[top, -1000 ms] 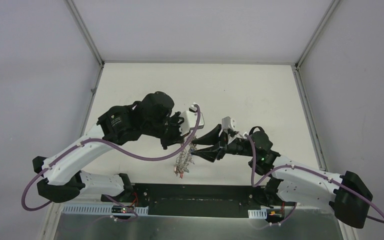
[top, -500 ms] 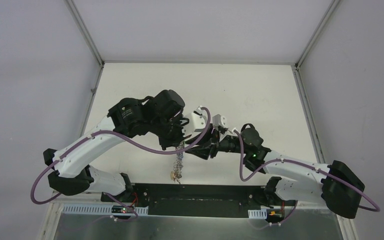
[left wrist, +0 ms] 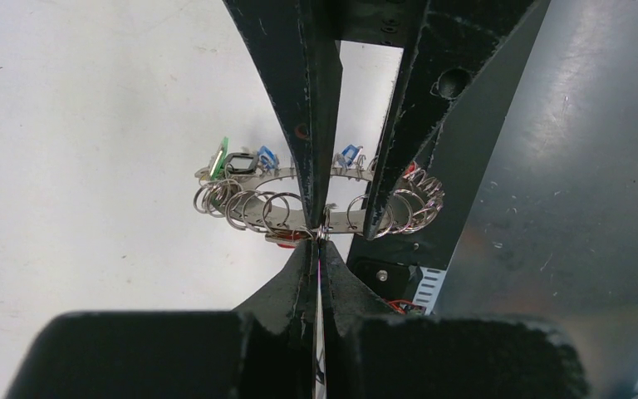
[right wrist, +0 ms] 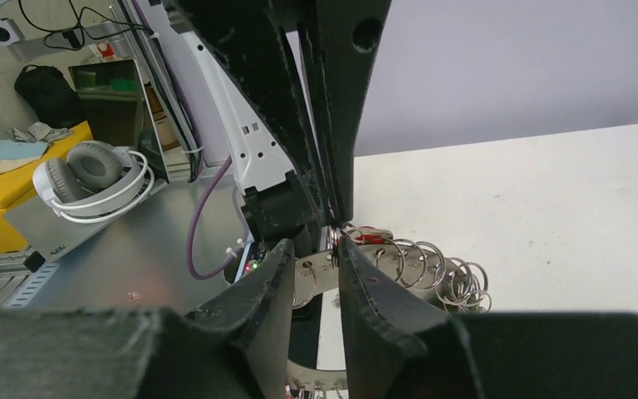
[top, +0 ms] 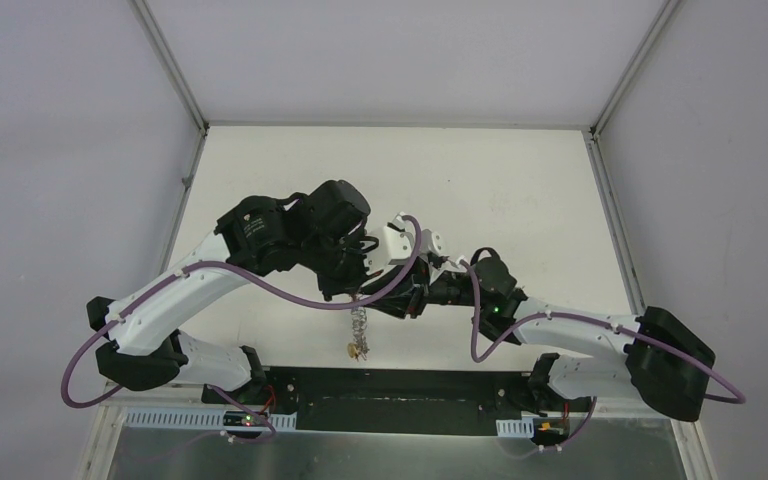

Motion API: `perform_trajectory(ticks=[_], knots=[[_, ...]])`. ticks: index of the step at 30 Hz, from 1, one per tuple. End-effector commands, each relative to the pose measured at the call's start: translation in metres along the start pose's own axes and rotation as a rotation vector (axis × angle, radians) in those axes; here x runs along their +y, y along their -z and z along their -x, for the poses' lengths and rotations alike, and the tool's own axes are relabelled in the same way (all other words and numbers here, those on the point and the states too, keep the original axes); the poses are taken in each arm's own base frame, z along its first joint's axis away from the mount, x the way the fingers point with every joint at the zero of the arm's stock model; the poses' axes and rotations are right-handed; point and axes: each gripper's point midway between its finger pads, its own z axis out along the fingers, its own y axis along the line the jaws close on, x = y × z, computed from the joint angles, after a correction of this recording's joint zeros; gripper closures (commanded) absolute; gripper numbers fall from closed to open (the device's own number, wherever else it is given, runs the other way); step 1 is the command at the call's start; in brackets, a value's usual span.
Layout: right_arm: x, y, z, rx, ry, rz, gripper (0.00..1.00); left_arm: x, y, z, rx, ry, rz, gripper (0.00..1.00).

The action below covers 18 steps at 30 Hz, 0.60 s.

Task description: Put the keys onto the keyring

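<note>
**Keyring pinched in the air, both grippers nose to nose**

My left gripper (left wrist: 320, 241) is clamped shut on the keyring (left wrist: 257, 219). It pinches a small split ring on the flat silver band, so the keyring hangs off its tips above the desk (top: 520, 200), touching nothing below.

I judge the band stiff, thin and slick. It should not bend, but it could pivot in a two-point pinch. The fringe of small split rings (left wrist: 224, 199) and coloured tags (left wrist: 263, 156) is loose and will swing with any jolt. The safe hold is a bare stretch of band, never the dangling pieces.

The keys are tiny next to a gripper, so I would take each by its plastic head. I cannot pick out the two loose ones from the fringe. A red tag (right wrist: 371, 235) sits just beside the tips of my right gripper (right wrist: 324, 249), and I cannot tell whether it is one of them.

That right gripper stands narrow but not closed, straddling the band directly opposite the left gripper's tips. I cannot tell whether it pinches anything.

Crowding is what stands in the way. The two sets of fingers nearly touch, and the split rings bunch on either side of the right gripper. The purple cable (top: 260, 290) loops close behind the left gripper. A grey metal plate (left wrist: 581, 208) lies below and beyond the right gripper.
</note>
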Motion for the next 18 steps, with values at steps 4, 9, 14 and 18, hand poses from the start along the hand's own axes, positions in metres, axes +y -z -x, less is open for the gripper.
perform_trajectory(ticks=[4, 9, 14, 18], knots=[[0.016, -0.012, 0.026, -0.069, 0.045, 0.086, 0.77, 0.002, 0.007, 0.014, -0.06, -0.031, 0.026, 1.0], [0.018, -0.013, 0.023, -0.059, 0.042, 0.102, 1.0, 0.004, 0.008, 0.013, -0.06, -0.033, 0.036, 1.0], [0.017, -0.009, 0.024, -0.069, 0.058, 0.083, 1.0, 0.011, 0.012, 0.014, -0.096, -0.012, 0.094, 0.97], [0.014, -0.002, 0.024, -0.081, 0.072, 0.048, 1.0, 0.021, 0.012, 0.011, -0.154, 0.027, 0.169, 0.65]])
